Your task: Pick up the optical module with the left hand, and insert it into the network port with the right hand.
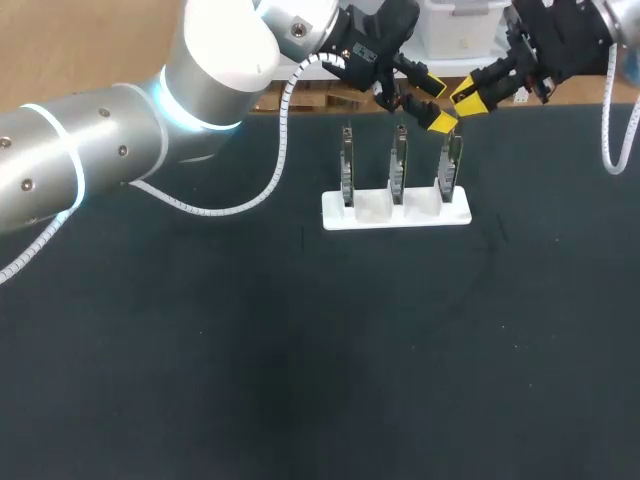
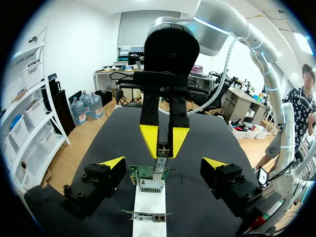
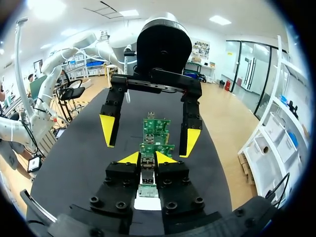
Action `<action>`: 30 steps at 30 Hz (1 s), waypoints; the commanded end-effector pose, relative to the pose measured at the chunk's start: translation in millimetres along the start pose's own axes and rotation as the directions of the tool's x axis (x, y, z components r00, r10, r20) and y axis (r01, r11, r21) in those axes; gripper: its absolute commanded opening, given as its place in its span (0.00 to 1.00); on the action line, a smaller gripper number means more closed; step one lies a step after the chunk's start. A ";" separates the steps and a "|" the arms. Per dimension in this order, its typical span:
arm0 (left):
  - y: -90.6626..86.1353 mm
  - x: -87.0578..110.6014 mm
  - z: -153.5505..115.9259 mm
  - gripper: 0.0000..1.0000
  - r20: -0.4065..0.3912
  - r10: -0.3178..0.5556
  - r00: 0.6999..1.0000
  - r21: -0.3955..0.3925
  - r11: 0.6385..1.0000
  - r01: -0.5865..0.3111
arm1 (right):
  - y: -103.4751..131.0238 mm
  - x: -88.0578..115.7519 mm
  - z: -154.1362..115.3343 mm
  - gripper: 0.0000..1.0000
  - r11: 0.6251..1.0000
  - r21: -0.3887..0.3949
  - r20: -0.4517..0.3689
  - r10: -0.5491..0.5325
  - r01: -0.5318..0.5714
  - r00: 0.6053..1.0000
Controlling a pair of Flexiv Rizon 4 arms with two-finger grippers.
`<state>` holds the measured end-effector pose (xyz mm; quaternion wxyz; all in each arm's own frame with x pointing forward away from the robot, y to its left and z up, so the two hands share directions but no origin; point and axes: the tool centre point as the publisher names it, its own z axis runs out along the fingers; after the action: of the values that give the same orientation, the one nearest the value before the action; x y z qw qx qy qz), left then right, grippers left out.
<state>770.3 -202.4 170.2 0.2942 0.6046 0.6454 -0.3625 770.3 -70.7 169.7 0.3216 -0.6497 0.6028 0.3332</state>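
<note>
My right claw [image 3: 148, 159] was clenched on the optical module [image 3: 147, 171], both yellow tips pressed to its sides. It held the module directly above the right-hand end of the white holder [image 1: 395, 215]. My left claw [image 1: 435, 100] hung released and empty over the holder's right half, fingers spread wide to either side of the row. Three green network cards [image 1: 399, 165] stood upright in the holder's slots. The module's lower end was at the top edge of the end card [image 2: 148, 178], where the metal network port [image 2: 149, 186] sat. Whether the tip had entered the port I could not tell.

With the module in my right claw, I judged the step in hand to be the insertion. To do it well I needed the module's long axis in line with the port's opening. From the left wrist view it seemed to lean slightly off the card's line, so I would have squared it before pushing. The push ought to run straight down toward the holder, slowly. The grip had to be firm enough that the module did not slide up between the tips. The card stood only in a slot, so side load could have tipped it or dragged the holder across the black worktop [image 1: 300, 380].
</note>
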 end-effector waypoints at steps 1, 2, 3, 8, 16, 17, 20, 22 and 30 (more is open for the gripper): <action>-0.4 0.2 -0.2 1.00 0.000 0.001 1.000 -0.001 1.000 -0.001 | -0.2 0.3 0.1 0.00 1.000 0.003 -0.001 0.001 -0.001 1.000; -0.4 0.2 -0.2 1.00 0.000 0.001 1.000 -0.001 1.000 -0.001 | -0.3 0.2 -0.2 0.00 1.000 0.004 0.000 0.002 -0.002 1.000; -0.4 0.2 -0.2 1.00 0.000 0.001 1.000 -0.001 1.000 -0.001 | -0.4 0.0 -0.5 0.00 1.000 0.005 0.001 0.002 -0.002 1.000; -0.4 0.2 -0.2 1.00 0.000 0.001 1.000 -0.001 1.000 -0.001 | -0.4 -0.5 -1.7 0.00 1.000 0.009 0.004 0.003 -0.003 1.000; -0.4 0.2 -0.2 1.00 0.000 0.001 1.000 -0.001 1.000 -0.001 | -0.1 -0.5 -1.9 0.00 1.000 0.009 0.005 0.004 -0.004 1.000; -0.4 0.2 -0.2 1.00 0.000 0.001 1.000 -0.001 1.000 -0.001 | 0.3 -0.3 -1.7 0.00 1.000 0.008 0.004 0.005 -0.005 1.000; -0.4 0.2 -0.2 1.00 0.000 0.001 1.000 -0.001 1.000 -0.001 | 0.7 -0.1 -1.6 0.00 1.000 0.006 0.002 0.006 -0.006 1.000; -0.4 0.2 -0.2 1.00 0.000 0.001 1.000 -0.001 1.000 -0.001 | 0.7 0.6 -1.3 0.00 1.000 0.005 0.001 0.007 -0.007 1.000; -0.4 0.2 -0.2 1.00 0.000 0.001 1.000 -0.001 1.000 -0.001 | 0.7 3.2 -0.8 0.00 1.000 0.004 -0.004 0.011 -0.011 1.000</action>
<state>770.3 -202.4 170.2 0.2942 0.6046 0.6454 -0.3625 770.6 -73.7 167.5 0.3196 -0.6470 0.6067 0.3334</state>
